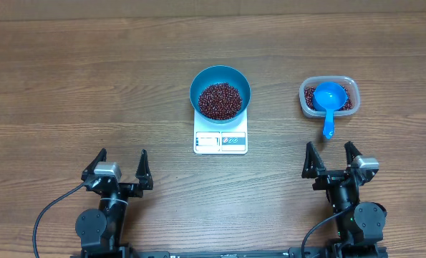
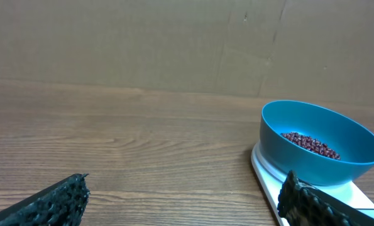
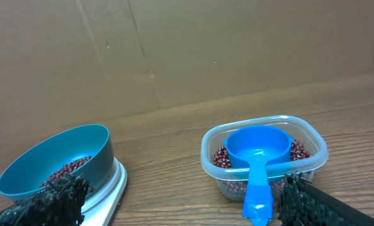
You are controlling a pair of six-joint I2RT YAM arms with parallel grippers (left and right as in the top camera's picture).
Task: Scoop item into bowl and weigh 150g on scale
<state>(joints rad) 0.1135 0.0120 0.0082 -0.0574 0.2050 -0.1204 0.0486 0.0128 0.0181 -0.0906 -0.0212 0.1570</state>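
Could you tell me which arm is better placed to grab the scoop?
Right, probably: the right gripper, open, faces the scoop, whose handle points toward it; the left gripper sits to the left of the scale.

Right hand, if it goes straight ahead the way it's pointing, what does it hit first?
Probably the blue scoop: its handle juts over the near rim of the clear tub toward the right hand. Height is hard to judge.
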